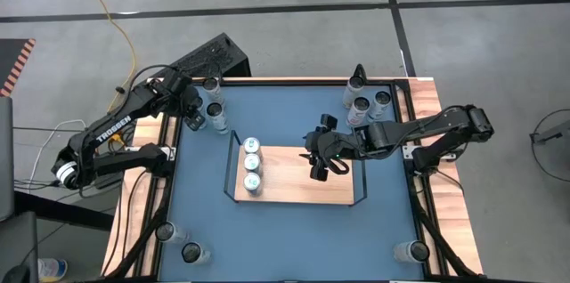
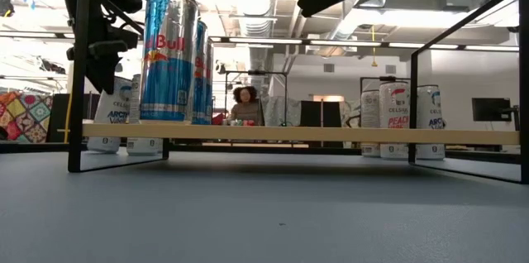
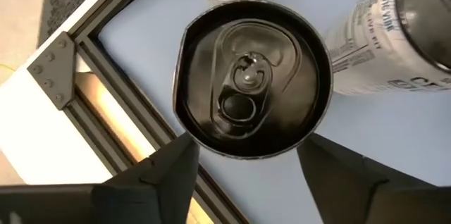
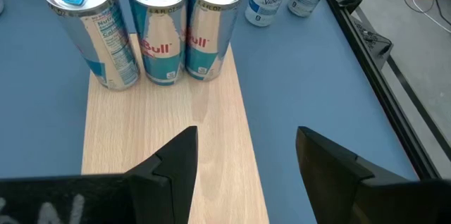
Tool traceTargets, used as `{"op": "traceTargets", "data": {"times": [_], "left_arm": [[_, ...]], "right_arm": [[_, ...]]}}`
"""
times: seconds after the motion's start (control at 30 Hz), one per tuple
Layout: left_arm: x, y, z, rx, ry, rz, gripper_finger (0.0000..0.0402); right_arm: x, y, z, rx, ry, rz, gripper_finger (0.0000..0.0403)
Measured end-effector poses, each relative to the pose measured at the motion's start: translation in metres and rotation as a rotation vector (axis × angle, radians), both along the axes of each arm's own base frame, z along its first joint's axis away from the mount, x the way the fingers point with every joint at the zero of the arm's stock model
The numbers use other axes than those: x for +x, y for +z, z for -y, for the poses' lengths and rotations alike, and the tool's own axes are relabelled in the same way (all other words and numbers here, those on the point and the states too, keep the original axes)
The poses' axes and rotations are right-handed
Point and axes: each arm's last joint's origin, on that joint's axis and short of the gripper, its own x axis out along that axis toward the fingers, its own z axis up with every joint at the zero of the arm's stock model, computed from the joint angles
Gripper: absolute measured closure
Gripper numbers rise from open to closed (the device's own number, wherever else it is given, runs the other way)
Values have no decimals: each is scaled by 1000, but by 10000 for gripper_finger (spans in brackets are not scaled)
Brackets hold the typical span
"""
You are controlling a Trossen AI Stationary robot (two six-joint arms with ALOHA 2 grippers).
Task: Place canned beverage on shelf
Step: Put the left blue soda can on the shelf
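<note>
The shelf (image 1: 303, 185) is a light-wood board in a black wire frame at the table's middle. Three Red Bull cans (image 1: 251, 164) stand upright in a row at its left end, also seen in the right wrist view (image 4: 163, 27). My right gripper (image 4: 243, 157) hovers open above the bare board (image 4: 162, 132), right of those cans, with nothing between its fingers. My left gripper (image 1: 194, 121) is at the table's far left corner. Its open fingers stand on either side of an upright dark-topped can (image 3: 250, 76), which rests on the blue tabletop. My left gripper comes at the dark-topped can slanting down from above. One finger (image 3: 180, 164) stands at each side of the can's top rim (image 3: 197, 136). I cannot tell whether the fingers touch the can. The can stands upright on the table.
Two white cans (image 3: 394, 34) stand close beside the dark-topped one, next to the table's frame corner (image 3: 56, 69). More cans stand at the far right corner (image 1: 365, 103), near left corner (image 1: 178, 243) and near right corner (image 1: 411, 250). A person (image 2: 245, 106) sits far behind the table.
</note>
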Motion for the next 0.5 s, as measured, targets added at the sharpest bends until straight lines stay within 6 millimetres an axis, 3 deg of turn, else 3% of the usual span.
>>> {"op": "traceTargets", "data": {"times": [0.23,0.5], "left_arm": [[0,0,0,0,-11,1,115],[1,0,-1,13,-23,-6,75]], "right_arm": [[-4,-4,-3,16,-12,-43,184],[-6,-5,-5,18,-10,-60,184]]}}
